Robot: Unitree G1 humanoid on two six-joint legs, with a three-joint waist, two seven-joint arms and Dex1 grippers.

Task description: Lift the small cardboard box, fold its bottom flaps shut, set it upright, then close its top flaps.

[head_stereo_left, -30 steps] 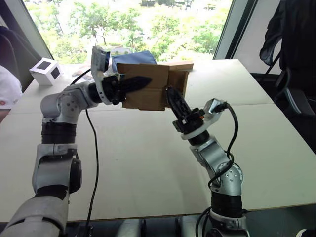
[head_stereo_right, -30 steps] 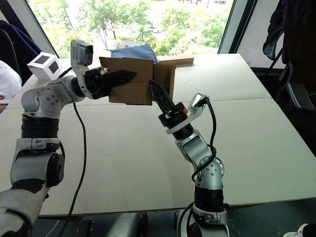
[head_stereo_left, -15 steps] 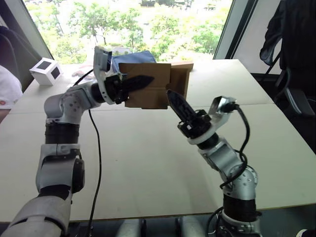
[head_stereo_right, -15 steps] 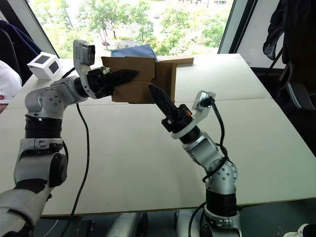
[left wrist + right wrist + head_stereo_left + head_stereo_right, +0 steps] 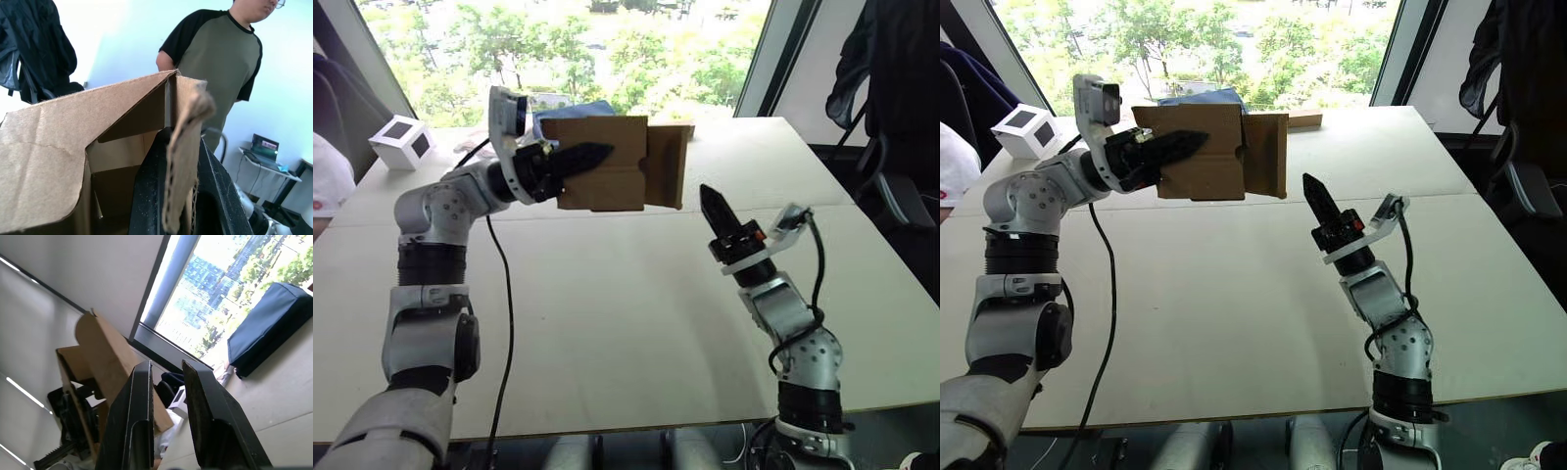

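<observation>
From my remote station I see the pale bench (image 5: 607,323) stretching across the head views beneath a bright window of green trees, with a person in a black-sleeved olive shirt (image 5: 220,58) standing in the room beyond, seen from the left wrist camera. The small cardboard box (image 5: 607,176) is held in the air well above the bench, over its far half, with one flap (image 5: 667,166) hanging open at the end nearer my right arm. My left end effector (image 5: 576,159) is clamped on the box: one black finger lies across the outer face, and the left wrist camera shows the box wall's corrugated edge pinched between the two fingers (image 5: 151,196). My right end effector (image 5: 1315,199) points upward, near the open flap but apart from it, touching nothing; its two fingers (image 5: 137,421) stand slightly apart with a narrow gap between them. A boxy blue fabric case lies on the far side of the bench behind the box. A white cube with dark square panels (image 5: 403,140) sits at the bench's far left corner, and a long tan wooden block (image 5: 1304,119) rests near the far edge, just beyond the flap.
</observation>
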